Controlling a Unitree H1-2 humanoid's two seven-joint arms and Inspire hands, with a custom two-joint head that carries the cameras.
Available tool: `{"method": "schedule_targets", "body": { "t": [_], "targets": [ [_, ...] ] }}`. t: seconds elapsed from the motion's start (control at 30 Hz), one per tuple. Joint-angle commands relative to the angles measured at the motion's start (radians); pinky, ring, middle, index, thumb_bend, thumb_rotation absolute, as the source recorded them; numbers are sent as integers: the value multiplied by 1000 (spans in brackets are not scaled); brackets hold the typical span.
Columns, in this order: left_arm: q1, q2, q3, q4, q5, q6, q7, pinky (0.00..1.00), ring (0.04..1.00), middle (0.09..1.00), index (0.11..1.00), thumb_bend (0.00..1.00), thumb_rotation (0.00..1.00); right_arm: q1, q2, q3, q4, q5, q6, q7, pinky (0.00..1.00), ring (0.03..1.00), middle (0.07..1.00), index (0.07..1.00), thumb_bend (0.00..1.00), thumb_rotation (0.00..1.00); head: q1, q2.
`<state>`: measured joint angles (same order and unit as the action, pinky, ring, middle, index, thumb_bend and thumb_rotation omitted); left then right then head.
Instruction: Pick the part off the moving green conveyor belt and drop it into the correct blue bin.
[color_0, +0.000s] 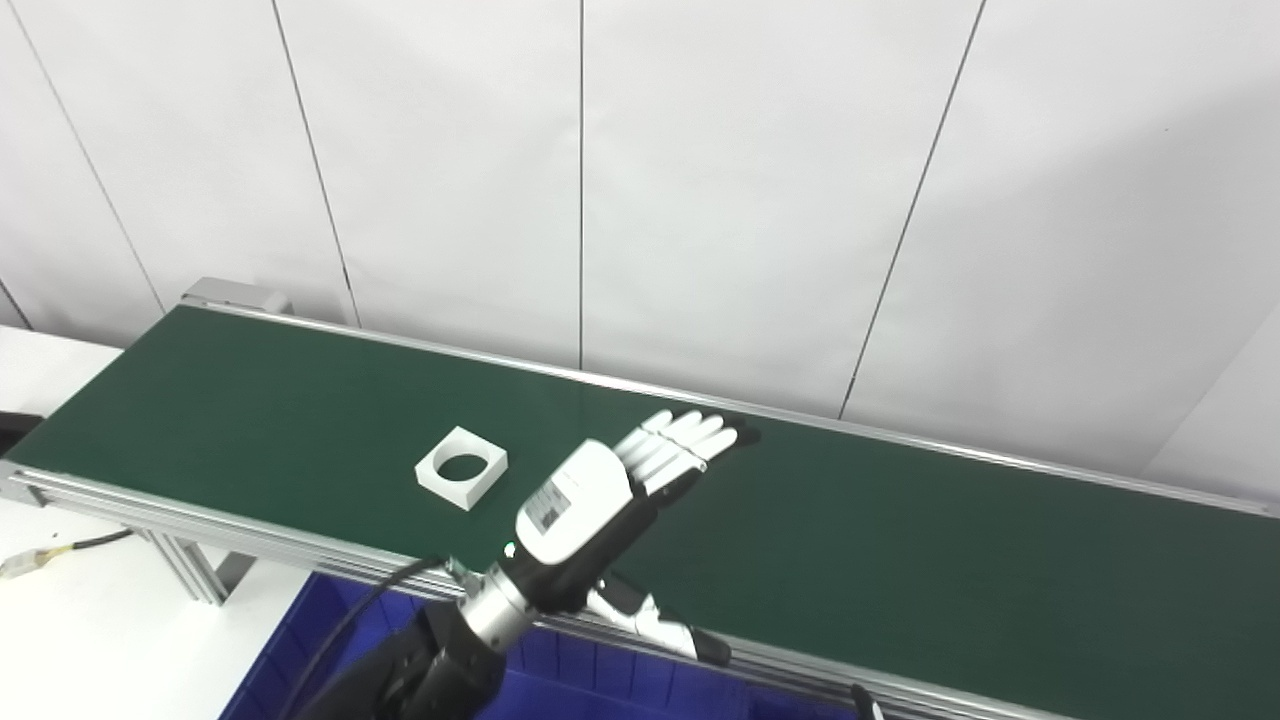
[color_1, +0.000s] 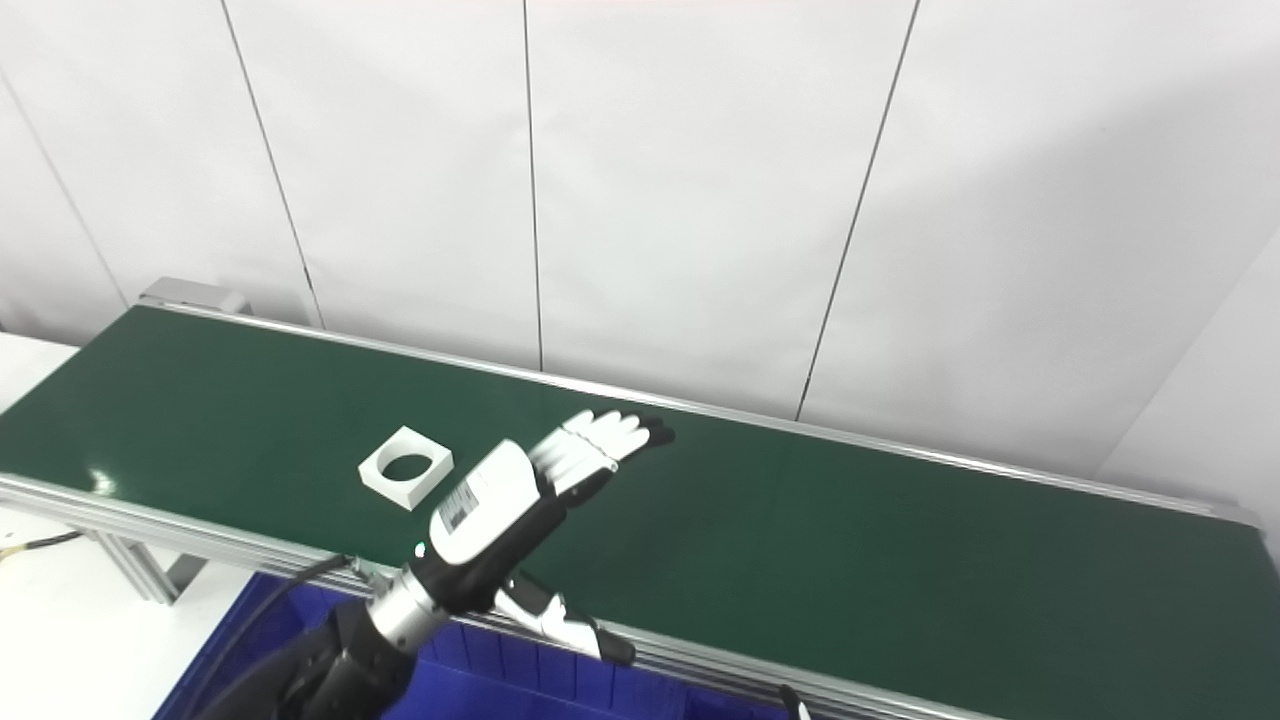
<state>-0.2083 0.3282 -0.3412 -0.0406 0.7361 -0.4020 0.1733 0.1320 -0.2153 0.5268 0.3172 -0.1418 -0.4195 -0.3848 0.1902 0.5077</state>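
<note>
A white square part with a round hole (color_0: 461, 466) lies flat on the green conveyor belt (color_0: 900, 540), left of centre. My left hand (color_0: 610, 490) hovers over the belt just right of the part, open, fingers stretched toward the far rail and thumb (color_0: 655, 625) spread toward the near rail. It holds nothing and does not touch the part. In the right eye view the same part (color_1: 405, 466) and left hand (color_1: 530, 490) appear. My right hand is out of sight but for a fingertip at the bottom edge, right of centre.
A blue bin (color_0: 330, 650) sits below the belt's near rail, under my left arm. A white table (color_0: 100, 620) with a cable lies at the left. White wall panels stand behind the belt.
</note>
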Motion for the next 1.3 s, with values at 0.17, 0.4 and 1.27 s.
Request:
{"method": "schedule_targets", "body": {
  "t": [0.17,0.4,1.27],
  "targets": [
    [-77,35,51,4,120,49,-39,956,942,931,928,817,405,-19,4,4,-7,-5,-50,-19,1000,1000,993,984,845,1000,-3,-3],
    [-122,82,71,63,171,58,-51,895,916,919,914,849,305,-18,8,11,-16,-10,-50,-24,1000,1000,993,982,847,1000,-21,-1],
    [-221,111,54,121,207,233,-277,789,840,873,882,1000,1,-28,21,19,-3,-13,-50,-34,1000,1000,993,969,883,1000,-28,-3]
  ]
}}
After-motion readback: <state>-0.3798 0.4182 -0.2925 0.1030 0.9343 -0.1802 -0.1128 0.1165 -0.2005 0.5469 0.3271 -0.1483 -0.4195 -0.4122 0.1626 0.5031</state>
